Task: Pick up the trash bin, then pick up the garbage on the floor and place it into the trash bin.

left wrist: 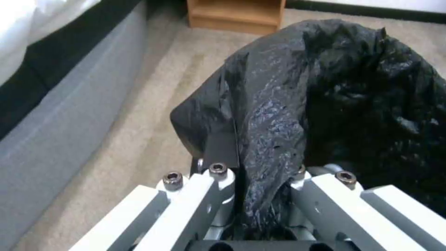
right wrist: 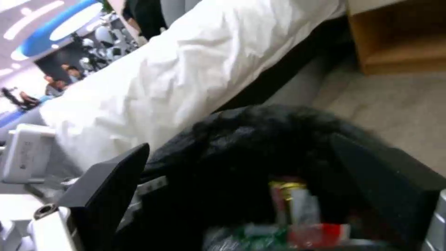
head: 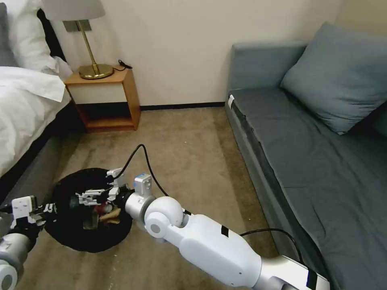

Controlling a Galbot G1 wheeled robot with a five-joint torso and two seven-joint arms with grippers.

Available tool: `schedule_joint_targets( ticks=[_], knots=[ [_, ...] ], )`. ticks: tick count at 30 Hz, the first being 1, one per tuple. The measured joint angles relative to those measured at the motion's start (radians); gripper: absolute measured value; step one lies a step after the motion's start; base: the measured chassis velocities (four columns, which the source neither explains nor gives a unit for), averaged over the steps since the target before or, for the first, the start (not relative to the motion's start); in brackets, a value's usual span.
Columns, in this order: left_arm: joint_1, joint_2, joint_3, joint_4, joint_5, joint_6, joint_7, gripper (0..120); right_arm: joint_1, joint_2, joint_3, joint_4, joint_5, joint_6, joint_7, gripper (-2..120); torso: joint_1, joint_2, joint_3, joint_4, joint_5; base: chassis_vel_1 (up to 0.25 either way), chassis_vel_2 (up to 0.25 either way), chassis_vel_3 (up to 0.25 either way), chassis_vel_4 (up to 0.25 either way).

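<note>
Left gripper (left wrist: 260,205): nearest of all, fingers pinched tight on a fold of the black bag at the rim of the trash bin (head: 60,233), holding the bin at the robot's left.
Right gripper (head: 94,196): reaching across and poised right over the bin's mouth, fingers spread wide with nothing between them, as the right wrist view makes plain.
Trash bin: low beside the bed; whether it rests on the carpet or hangs just off it, I cannot tell.
Garbage (head: 105,213): already down inside the liner. A red-and-white packet (right wrist: 297,205) stands up, a green-labelled bottle (right wrist: 251,235) lies beside it, and something brown is next to them. No litter in sight on the carpet.
Doing it well: by my judgement, lift the right arm straight up so the fingers don't snag the thin bag, and keep the left grip firm and level, since plastic can slip or tear.
Carpet (head: 193,153): beige, short pile, faintly streaked.
Bed (head: 24,100): white covers, along the left.
Sofa (head: 314,161): grey-blue with a cushion, along the right.
Nightstand (head: 107,100): wooden, against the far wall, carrying a brass lamp (head: 90,60).
</note>
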Motion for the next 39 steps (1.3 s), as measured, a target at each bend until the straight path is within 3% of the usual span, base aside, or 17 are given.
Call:
schedule_joint_targets(
  ticks=[5, 11, 15, 16, 20, 21, 25, 26, 31, 39],
  knots=[
    [-0.015, 0.002, -0.002, 0.026, -0.065, 0.006, -0.019, 7, -0.023, -0.046, 0.035, 0.042, -0.098, 0.02, -0.01, 100, 0.0, 0.0, 0.0, 0.0, 0.0, 0.0, 0.0, 0.0, 0.0],
    [-0.048, 0.012, -0.02, 0.087, -0.221, 0.007, -0.054, 7, -0.125, -0.164, 0.167, 0.144, -0.314, 0.053, -0.042, 100, 0.0, 0.0, 0.0, -0.0003, 0.0, 0.0, 0.0, 0.0, 0.0],
    [-0.077, 0.021, -0.047, 0.153, -0.369, -0.005, -0.086, 7, -0.322, -0.264, 0.335, 0.283, -0.5, 0.069, -0.073, 100, 0.0, 0.0, 0.0, -0.0004, 0.0004, 0.0, 0.0, 0.0, 0.0],
    [-0.077, 0.021, -0.047, 0.153, -0.369, -0.005, -0.086, 7, -0.322, -0.264, 0.335, 0.283, -0.5, 0.069, -0.073, 100, 0.0, 0.0, 0.0, -0.0004, 0.0004, 0.0, 0.0, 0.0, 0.0],
    [-0.111, 0.037, -0.06, 0.246, -0.479, -0.018, -0.109, 7, -0.557, -0.317, 0.542, 0.395, -0.651, 0.121, -0.111, 100, 0.0, 0.0, 0.0, -0.0003, 0.0002, 0.0, 0.0, 0.0, 0.0],
    [-0.111, 0.037, -0.06, 0.246, -0.479, -0.018, -0.109, 7, -0.557, -0.317, 0.542, 0.395, -0.651, 0.121, -0.111, 100, 0.0, 0.0, 0.0, -0.0003, 0.0002, 0.0, 0.0, 0.0, 0.0],
    [-0.14, 0.05, -0.053, 0.355, -0.524, -0.046, -0.124, 7, -0.812, -0.302, 0.718, 0.456, -0.752, 0.248, -0.121, 100, 0.0, 0.0, 0.0, -0.0003, 0.0001, 0.0, 0.0, 0.0, 0.0],
    [-0.14, 0.05, -0.053, 0.355, -0.524, -0.046, -0.124, 7, -0.812, -0.302, 0.718, 0.456, -0.752, 0.248, -0.121, 100, 0.0, 0.0, 0.0, -0.0003, 0.0001, 0.0, 0.0, 0.0, 0.0],
    [-0.176, 0.073, -0.047, 0.469, -0.557, -0.061, -0.137, 7, -1.009, -0.202, 0.911, 0.48, -0.767, 0.417, -0.123, 100, 0.0, 0.0, 0.0, -0.0002, 0.0001, 0.0, 0.0, 0.0, 0.0],
    [-0.181, 0.075, -0.035, 0.523, -0.536, -0.075, -0.145, 7, -1.129, -0.135, 1.012, 0.497, -0.749, 0.572, -0.153, 100, 0.0, 0.0, 0.0, -0.0003, -0.0002, 0.0, 0.0, 0.0, 0.0]
  ],
)
